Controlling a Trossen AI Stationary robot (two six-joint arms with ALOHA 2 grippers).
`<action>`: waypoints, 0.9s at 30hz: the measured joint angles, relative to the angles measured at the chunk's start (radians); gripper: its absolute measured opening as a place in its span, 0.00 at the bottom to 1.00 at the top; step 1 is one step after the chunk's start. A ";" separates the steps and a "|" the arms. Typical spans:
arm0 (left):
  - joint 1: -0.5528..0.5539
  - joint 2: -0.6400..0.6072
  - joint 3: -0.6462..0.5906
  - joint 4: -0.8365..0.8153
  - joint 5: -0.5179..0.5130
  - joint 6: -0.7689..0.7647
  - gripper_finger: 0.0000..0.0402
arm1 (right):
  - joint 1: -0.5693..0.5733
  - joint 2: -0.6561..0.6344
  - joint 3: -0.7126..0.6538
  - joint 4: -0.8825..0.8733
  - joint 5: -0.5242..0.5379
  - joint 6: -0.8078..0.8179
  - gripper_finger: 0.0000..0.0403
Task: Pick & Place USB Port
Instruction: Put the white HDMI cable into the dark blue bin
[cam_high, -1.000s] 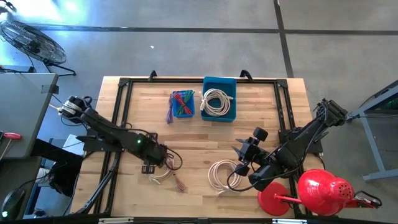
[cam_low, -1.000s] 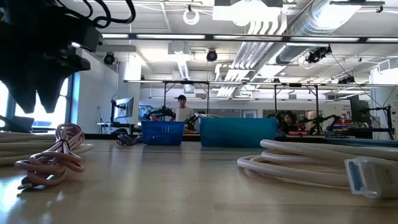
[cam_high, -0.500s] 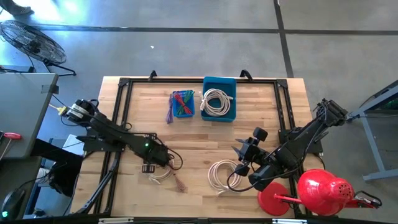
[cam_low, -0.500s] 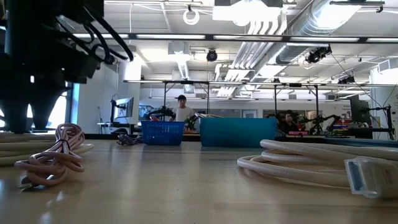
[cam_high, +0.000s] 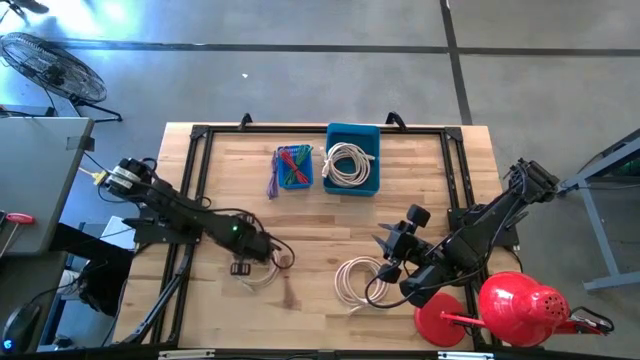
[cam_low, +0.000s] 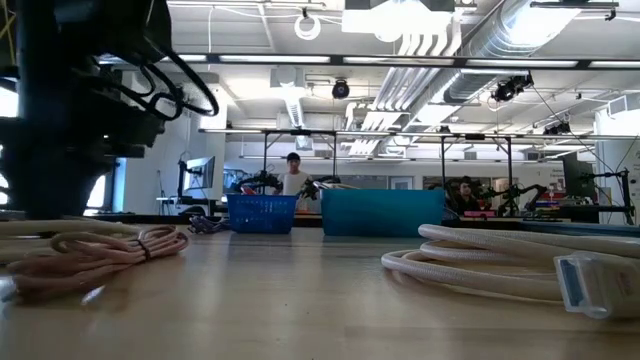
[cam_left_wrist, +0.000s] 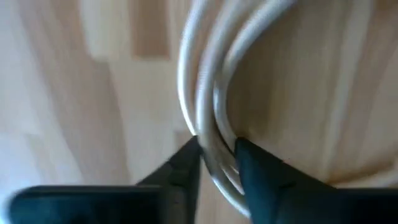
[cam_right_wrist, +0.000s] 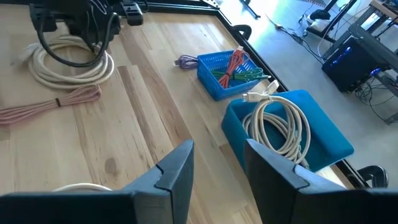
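At the near edge of the table (cam_high: 310, 320), you see two loose cable coils: a white coil (cam_high: 358, 280) toward the right and, toward the left, a smaller white cable coil (cam_high: 262, 277) lying just beside a pink bundled cable (cam_low: 95, 255). Your left gripper (cam_left_wrist: 217, 155) is down on the smaller coil, its two fingers closed around the cable strands, which pass between the fingertips (cam_left_wrist: 186, 158). Your right gripper (cam_right_wrist: 217, 155) hovers above the table just beside the right-hand coil, fingers apart and holding nothing. Farther back, near the far edge, a small blue basket (cam_high: 293, 166) holds coloured cables, and just to its right a larger blue bin (cam_high: 352, 158) holds a coiled white USB cable (cam_right_wrist: 277, 124).
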 joint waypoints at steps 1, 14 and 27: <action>0.001 0.000 -0.001 0.020 -0.014 0.015 0.15 | 0.000 0.000 0.000 0.000 0.000 -0.001 0.33; 0.060 0.006 -0.004 0.424 -0.071 0.194 0.02 | 0.000 0.000 0.000 0.016 0.006 -0.019 0.33; 0.112 0.002 0.094 0.602 -0.097 0.437 0.02 | 0.000 0.000 0.000 0.016 0.021 -0.038 0.33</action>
